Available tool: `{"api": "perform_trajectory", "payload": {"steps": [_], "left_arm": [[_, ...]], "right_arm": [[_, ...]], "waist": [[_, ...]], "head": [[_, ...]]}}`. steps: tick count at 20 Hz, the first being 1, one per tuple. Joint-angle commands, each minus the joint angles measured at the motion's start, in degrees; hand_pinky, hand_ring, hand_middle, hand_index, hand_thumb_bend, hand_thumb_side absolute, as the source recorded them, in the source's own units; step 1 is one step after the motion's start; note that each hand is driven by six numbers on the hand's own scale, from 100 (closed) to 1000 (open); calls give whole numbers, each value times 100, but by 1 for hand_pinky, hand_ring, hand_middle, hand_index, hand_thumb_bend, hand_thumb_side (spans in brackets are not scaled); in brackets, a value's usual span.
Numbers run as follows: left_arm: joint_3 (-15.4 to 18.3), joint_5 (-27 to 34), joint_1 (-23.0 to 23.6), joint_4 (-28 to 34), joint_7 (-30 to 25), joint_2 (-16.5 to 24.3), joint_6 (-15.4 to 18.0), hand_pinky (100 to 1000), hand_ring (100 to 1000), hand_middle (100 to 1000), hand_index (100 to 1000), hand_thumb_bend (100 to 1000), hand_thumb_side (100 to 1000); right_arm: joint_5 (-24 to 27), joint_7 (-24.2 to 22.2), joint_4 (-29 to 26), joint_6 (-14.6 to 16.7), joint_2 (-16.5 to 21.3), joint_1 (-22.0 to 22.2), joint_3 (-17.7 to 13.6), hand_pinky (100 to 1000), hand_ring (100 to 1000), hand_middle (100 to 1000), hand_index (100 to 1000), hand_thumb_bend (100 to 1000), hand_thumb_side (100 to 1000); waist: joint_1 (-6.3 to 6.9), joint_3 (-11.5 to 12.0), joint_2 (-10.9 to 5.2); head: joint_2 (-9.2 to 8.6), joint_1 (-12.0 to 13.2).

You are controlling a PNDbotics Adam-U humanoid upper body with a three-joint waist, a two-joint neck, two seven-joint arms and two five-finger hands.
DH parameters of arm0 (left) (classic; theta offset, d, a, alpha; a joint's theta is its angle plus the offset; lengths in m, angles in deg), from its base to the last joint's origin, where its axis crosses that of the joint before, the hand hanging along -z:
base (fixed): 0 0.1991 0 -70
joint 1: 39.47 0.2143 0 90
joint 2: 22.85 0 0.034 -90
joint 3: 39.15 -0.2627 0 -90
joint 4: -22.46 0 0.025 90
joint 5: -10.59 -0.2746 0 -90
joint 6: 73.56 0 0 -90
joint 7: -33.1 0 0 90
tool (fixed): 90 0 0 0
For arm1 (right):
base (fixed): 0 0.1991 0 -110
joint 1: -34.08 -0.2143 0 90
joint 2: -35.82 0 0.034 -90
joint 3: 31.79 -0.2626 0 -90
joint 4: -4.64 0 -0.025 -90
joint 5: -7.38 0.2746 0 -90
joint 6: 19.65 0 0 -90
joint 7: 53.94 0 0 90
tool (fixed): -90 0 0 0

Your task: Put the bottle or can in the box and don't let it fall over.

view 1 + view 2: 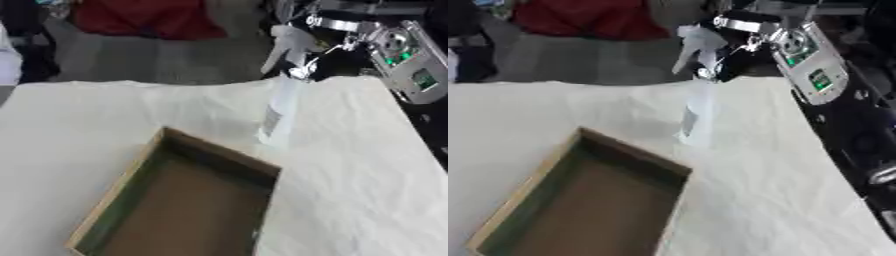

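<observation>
A tall pale bottle (282, 111) with a grey label stands on the white cloth, behind the box's far right corner. My right hand (302, 59) comes in from the upper right and is shut on the bottle's top. The open cardboard box (219, 152), brown inside, lies in the lower middle of the view with nothing in it. My left hand shows in neither view.
A white cloth (359, 175) covers the table, with its right edge running down the right side. Beyond the far edge lie grey floor and a red object (144, 17). My right forearm's silver housing (411, 57) sits at the upper right.
</observation>
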Motion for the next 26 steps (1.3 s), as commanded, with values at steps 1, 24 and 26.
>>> {"api": "perform_trajectory", "payload": {"steps": [1, 24, 26], "left_arm": [[80, 31, -59, 105, 26, 256, 4, 885, 825, 746, 842, 317, 713], [89, 74, -15, 104, 34, 255, -7, 887, 805, 725, 825, 303, 719], [95, 79, -12, 104, 40, 257, -4, 887, 805, 724, 824, 303, 719]], "right_arm": [[24, 23, -54, -5, 75, -79, -27, 796, 760, 747, 772, 145, 100], [136, 178, -54, 43, 57, -66, -11, 377, 412, 369, 383, 100, 100], [141, 244, -56, 42, 57, -66, -5, 371, 395, 349, 361, 100, 100]], "waist": [[28, 24, -92], [34, 46, -56], [35, 48, -54]], "head": [[-78, -19], [-113, -63], [-125, -66]]}}
